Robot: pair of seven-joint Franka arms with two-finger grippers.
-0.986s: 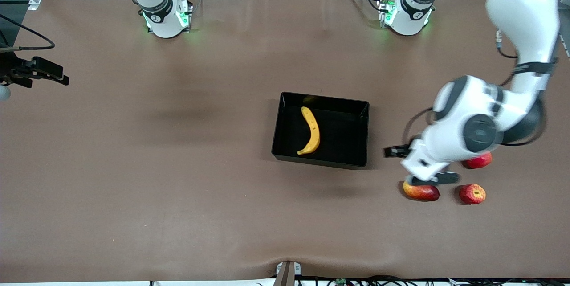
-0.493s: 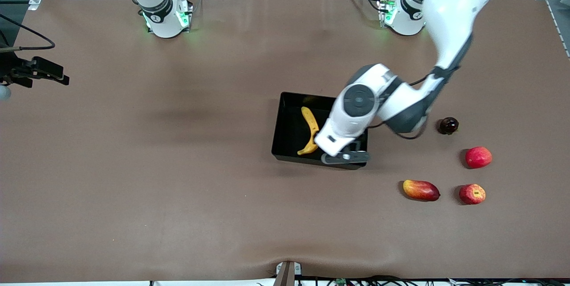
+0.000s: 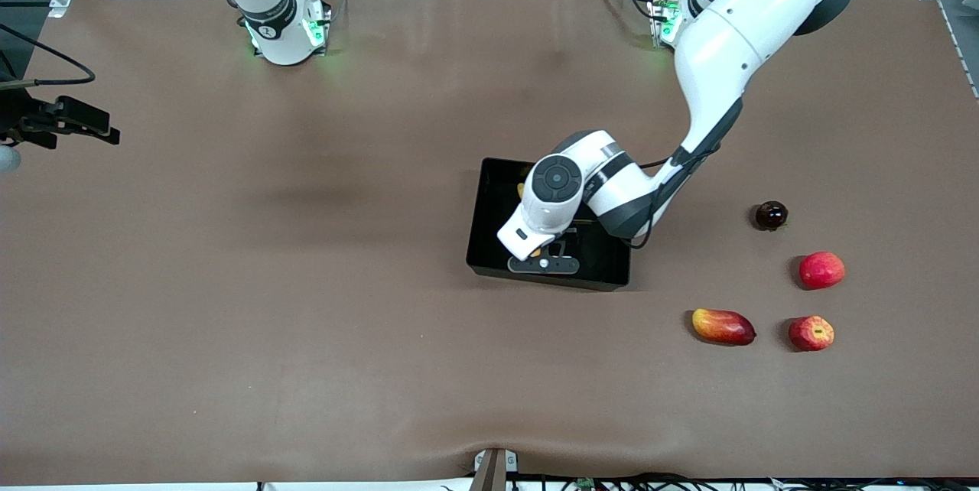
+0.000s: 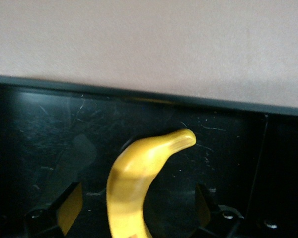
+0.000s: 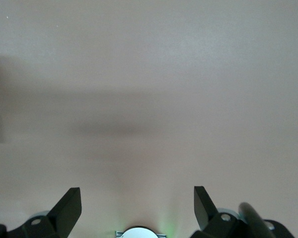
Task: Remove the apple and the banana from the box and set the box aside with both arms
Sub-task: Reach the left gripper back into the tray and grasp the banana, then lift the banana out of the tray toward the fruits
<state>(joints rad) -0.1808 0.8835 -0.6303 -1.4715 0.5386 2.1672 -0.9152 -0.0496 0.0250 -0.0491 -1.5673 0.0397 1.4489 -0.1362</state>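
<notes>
Straddling the banana in the box, the spread left claw was best lowered centred; right claw waited apart.

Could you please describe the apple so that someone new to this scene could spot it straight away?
Start at the black box mid-table and look toward the left arm's end, where four fruits lie. The apple is one of the two nearest the front camera, beside the elongated mango. Unlike the plain red fruit, it is smaller, with a yellowish stem dimple.
</notes>
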